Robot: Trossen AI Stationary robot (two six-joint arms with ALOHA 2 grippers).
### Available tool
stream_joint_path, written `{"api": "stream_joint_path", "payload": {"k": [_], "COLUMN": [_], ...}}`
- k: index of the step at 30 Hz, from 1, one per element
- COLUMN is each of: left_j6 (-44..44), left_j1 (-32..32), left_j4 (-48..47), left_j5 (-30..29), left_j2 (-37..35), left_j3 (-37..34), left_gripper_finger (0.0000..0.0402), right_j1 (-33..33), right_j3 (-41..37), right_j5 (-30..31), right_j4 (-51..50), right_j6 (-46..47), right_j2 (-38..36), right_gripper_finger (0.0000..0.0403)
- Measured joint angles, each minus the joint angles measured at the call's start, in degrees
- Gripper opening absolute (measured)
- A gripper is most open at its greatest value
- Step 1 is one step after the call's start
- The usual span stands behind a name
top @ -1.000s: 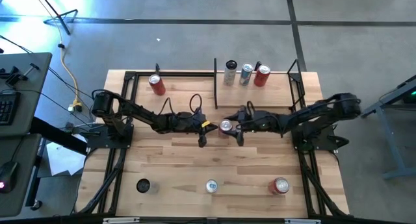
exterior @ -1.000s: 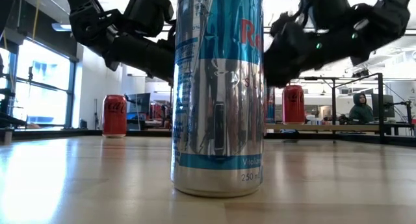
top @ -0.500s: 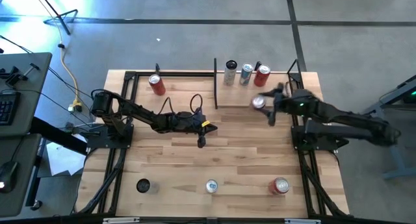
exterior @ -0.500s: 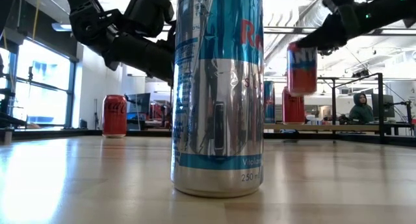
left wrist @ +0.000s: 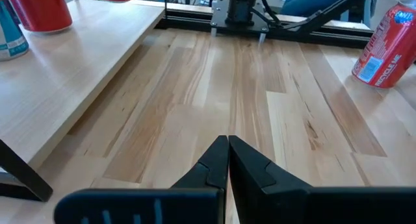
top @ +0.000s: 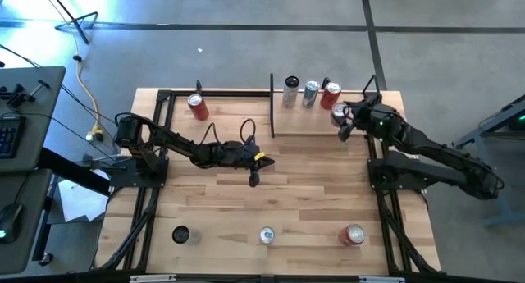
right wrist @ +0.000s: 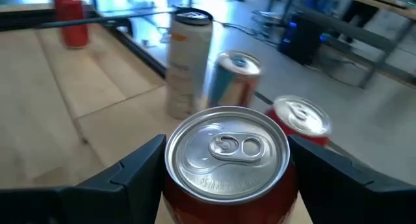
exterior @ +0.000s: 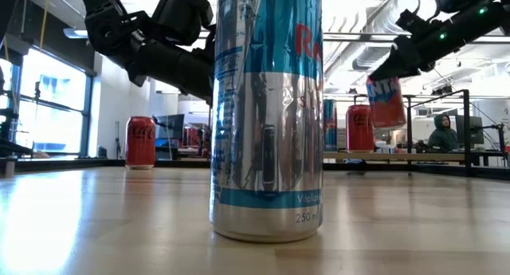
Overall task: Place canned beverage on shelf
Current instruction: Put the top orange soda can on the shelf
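The right gripper (right wrist: 227, 185) clamps a red can (right wrist: 227, 159) in mid-air over the shelf (top: 316, 123), seemingly just beside the three cans (top: 310, 93) standing there, so lowering it off-line could topple one, while the shut left gripper (top: 253, 178) waits mid-table

From overhead, one camera looks straight down on the whole table (top: 271, 193). Another sits at tabletop level, a silver-blue can (exterior: 267, 115) filling its centre. Each wrist camera looks past its own fingers; the right one shares the shelf (right wrist: 123, 120) cans with the overhead view, seemingly from close above.
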Motion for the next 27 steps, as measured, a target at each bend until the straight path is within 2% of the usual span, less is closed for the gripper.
{"api": "stream_joint_path", "payload": {"k": [3, 6, 13, 17, 27], "left_j6": [0.2, 0.7, 1.3, 1.3, 1.2], "left_j1": [0.0, 0.0, 0.0, 0.0, 0.0], "left_j4": [-0.1, 0.0, 0.0, 0.0, 0.0], "left_j5": [0.2, 1.1, 1.3, 1.4, 1.9], "left_j2": [0.0, 0.0, 0.0, 0.0, 0.0], "left_j3": [0.0, 0.0, 0.0, 0.0, 0.0], "left_gripper_finger": [0.0003, 0.0003, 0.0003, 0.0003, 0.0003], "right_j1": [-2.5, -5.3, -11.0, -13.9, -16.3], "right_j3": [0.0, 0.0, 0.0, 0.0, 0.2], "right_j5": [-8.0, -11.4, -12.5, -16.5, -17.2], "right_j4": [1.3, 2.1, 4.1, 7.9, 9.2], "right_j6": [-1.3, -2.6, -2.8, -3.2, -0.3], "right_j2": [0.6, 2.6, 11.5, 15.4, 18.2], "right_gripper_finger": [0.0274, 0.0274, 0.0274, 0.0274, 0.0278]}}
